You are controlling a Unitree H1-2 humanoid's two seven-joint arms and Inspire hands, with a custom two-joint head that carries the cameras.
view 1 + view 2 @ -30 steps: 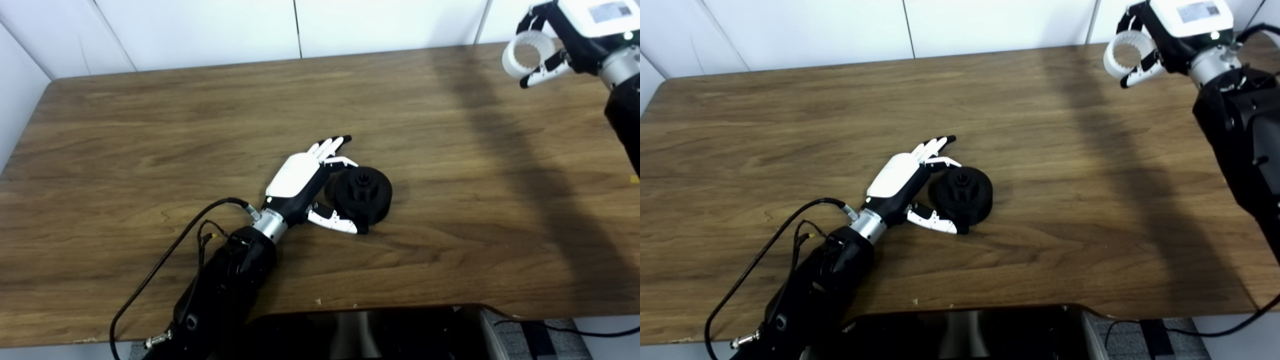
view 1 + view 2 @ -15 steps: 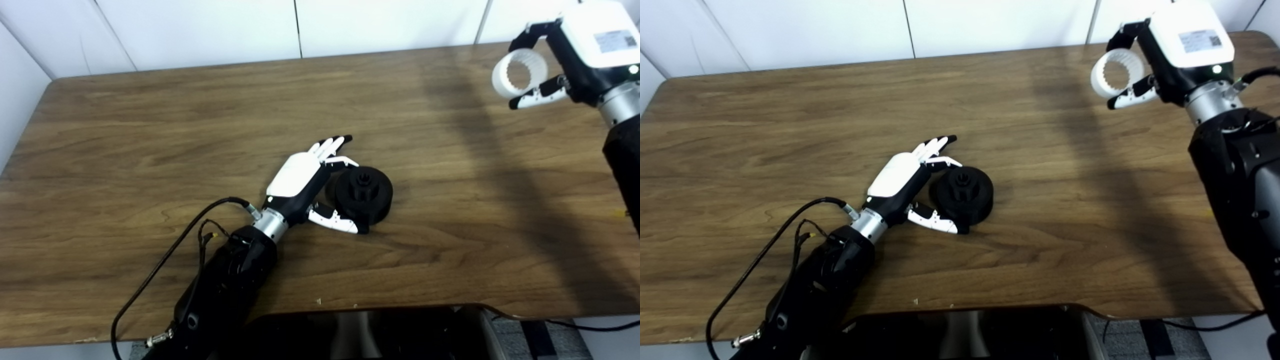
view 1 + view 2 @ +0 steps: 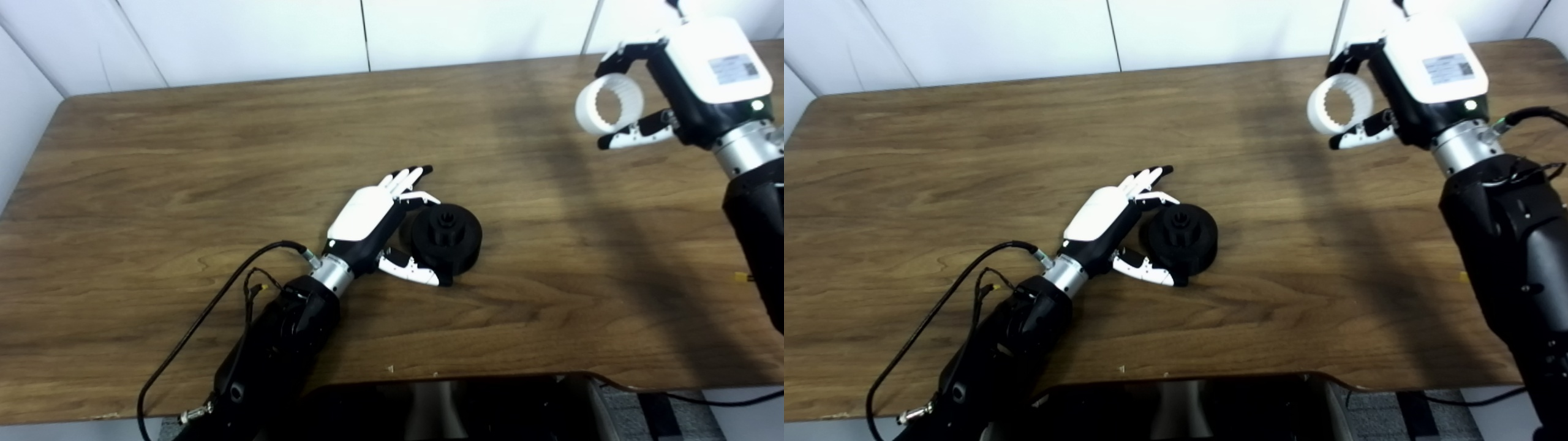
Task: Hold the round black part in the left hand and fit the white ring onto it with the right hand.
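Note:
The round black part [image 3: 446, 240], a disc with a toothed hub on top, lies flat on the wooden table [image 3: 184, 171] near its middle. My left hand [image 3: 364, 214] rests just left of it with its fingers [image 3: 404, 179] stretched out past the far side. The thumb lies against the part's near side, and nothing is closed around the part. My right hand [image 3: 698, 67] hovers high at the far right, shut on the white ring [image 3: 585, 114]. The ring has teeth inside, and its opening faces up.
A black cable [image 3: 202, 318] loops off the left forearm over the table. A dark glossy body [image 3: 441, 410] sits below the table's near edge. White wall panels [image 3: 245, 37] stand behind the table. The right arm's shadow falls across the table's right side.
My right hand has carried the white ring leftward, toward the middle of the table. The left hand and the black part have stayed put.

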